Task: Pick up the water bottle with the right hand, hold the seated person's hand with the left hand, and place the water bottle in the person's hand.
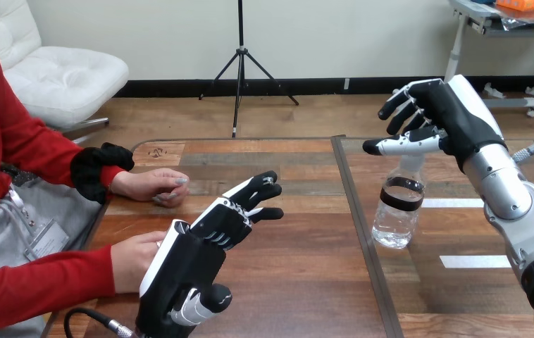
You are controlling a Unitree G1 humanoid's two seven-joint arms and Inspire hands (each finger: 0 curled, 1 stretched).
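A clear water bottle point(399, 208) with a black band stands upright on the table right of the middle seam. My right hand point(442, 116) hovers just above its top, fingers partly curled, hiding the cap. My left hand point(197, 250) is at the lower middle, open, with fingers pointing to the upper right. The person's near hand point(136, 259) lies right behind and against the back of my left hand; I see no fingers curled round it. The person's far hand point(153, 186) rests on the table, loosely closed.
The wooden table point(299, 282) has a dark seam point(363, 239) running down its middle. White tape strips point(474, 261) lie on the right half near my right forearm. The person sits at the table's left edge.
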